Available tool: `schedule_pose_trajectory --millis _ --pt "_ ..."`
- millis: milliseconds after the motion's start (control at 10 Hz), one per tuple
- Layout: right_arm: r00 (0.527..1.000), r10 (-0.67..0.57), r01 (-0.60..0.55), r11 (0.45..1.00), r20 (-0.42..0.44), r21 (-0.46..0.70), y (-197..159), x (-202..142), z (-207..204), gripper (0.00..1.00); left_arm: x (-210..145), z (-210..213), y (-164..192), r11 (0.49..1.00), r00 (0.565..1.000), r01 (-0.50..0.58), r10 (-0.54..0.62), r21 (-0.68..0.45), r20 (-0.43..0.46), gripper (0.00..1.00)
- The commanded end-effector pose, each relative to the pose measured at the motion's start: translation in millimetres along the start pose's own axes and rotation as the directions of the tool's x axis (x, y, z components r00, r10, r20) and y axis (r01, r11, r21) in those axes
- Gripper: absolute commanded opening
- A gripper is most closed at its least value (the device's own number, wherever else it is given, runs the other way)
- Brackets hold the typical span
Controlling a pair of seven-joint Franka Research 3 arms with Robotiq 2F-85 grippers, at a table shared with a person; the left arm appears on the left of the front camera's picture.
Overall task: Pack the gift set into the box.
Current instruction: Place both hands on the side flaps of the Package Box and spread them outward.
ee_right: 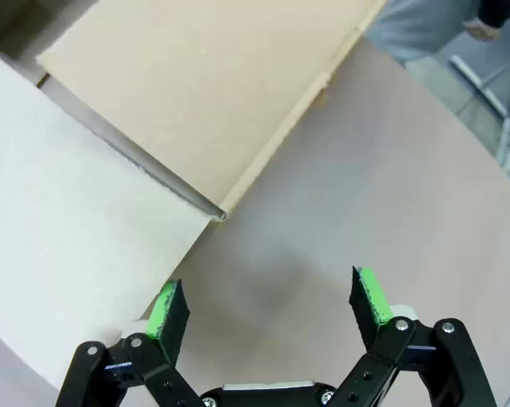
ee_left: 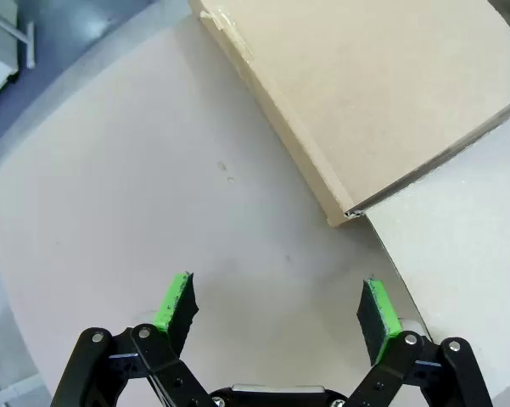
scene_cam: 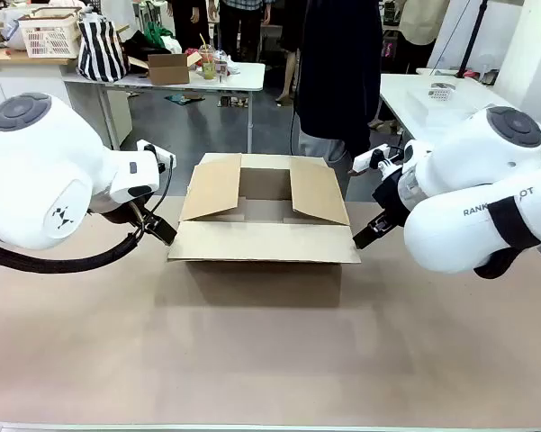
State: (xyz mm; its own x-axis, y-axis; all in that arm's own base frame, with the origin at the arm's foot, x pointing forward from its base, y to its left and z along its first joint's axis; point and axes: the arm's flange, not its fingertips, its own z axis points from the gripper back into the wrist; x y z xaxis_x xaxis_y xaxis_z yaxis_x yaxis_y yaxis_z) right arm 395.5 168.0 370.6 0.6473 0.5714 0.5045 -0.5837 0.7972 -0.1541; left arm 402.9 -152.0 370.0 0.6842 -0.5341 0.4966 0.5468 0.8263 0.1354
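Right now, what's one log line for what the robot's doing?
left gripper open, empty, left of box | right gripper open, empty, right of box | box flaps open

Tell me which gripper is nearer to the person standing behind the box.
Right. The right gripper sits by the box's right edge, the side where the person stands beyond it; the left gripper is by the box's left edge, farther away.
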Motion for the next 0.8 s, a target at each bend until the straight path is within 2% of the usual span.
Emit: schedule_pose_trajectory --millis 0,700 --pt "1.0 0.0 0.0 1.0 0.0 0.0 0.0 0.1 0.1 1.0 0.3 0.3 0.1 1.0 1.0 0.0 0.0 0.0 0.002 1.0" --pt "1.0 0.0 0.0 1.0 0.0 0.0 0.0 0.1 0.1 1.0 0.3 0.3 0.1 1.0 1.0 0.0 0.0 0.0 0.002 1.0"
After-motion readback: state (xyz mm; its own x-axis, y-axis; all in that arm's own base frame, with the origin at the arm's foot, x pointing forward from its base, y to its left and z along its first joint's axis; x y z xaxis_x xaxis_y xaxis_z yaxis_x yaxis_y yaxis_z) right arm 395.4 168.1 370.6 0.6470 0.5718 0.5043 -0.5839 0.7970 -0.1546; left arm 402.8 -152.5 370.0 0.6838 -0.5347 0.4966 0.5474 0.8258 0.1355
